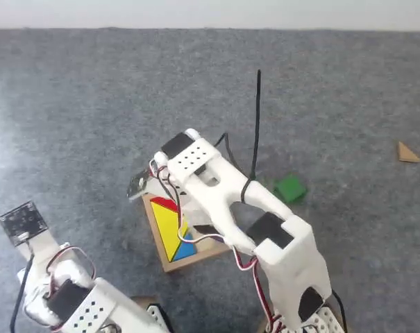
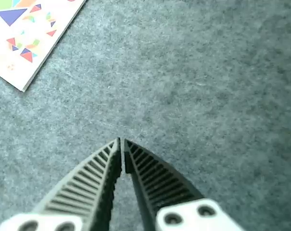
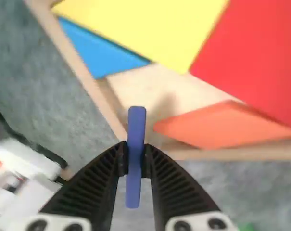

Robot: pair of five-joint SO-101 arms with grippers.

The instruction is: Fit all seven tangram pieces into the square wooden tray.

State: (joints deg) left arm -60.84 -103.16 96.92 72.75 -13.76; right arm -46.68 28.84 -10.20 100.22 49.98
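Observation:
The square wooden tray (image 1: pixel 196 258) lies mid-table under my right arm, holding a yellow piece (image 1: pixel 169 225), a red piece (image 1: pixel 164 204) and a light blue piece (image 1: pixel 185 248). In the right wrist view my right gripper (image 3: pixel 134 147) is shut on a thin dark blue piece (image 3: pixel 135 125), held edge-on just above the tray's rim (image 3: pixel 82 82). Below it lie the yellow piece (image 3: pixel 150 29), the red piece (image 3: pixel 251 57), the light blue piece (image 3: pixel 102 53) and an orange piece (image 3: pixel 222 130). My left gripper (image 2: pixel 122 142) is shut on nothing above bare grey carpet.
A green piece (image 1: pixel 290 188) lies on the carpet just right of the right arm. A tan triangle (image 1: pixel 407 152) sits near the table's far right. A white sheet printed with tangram figures (image 2: pixel 30 29) lies on the carpet ahead of the left gripper.

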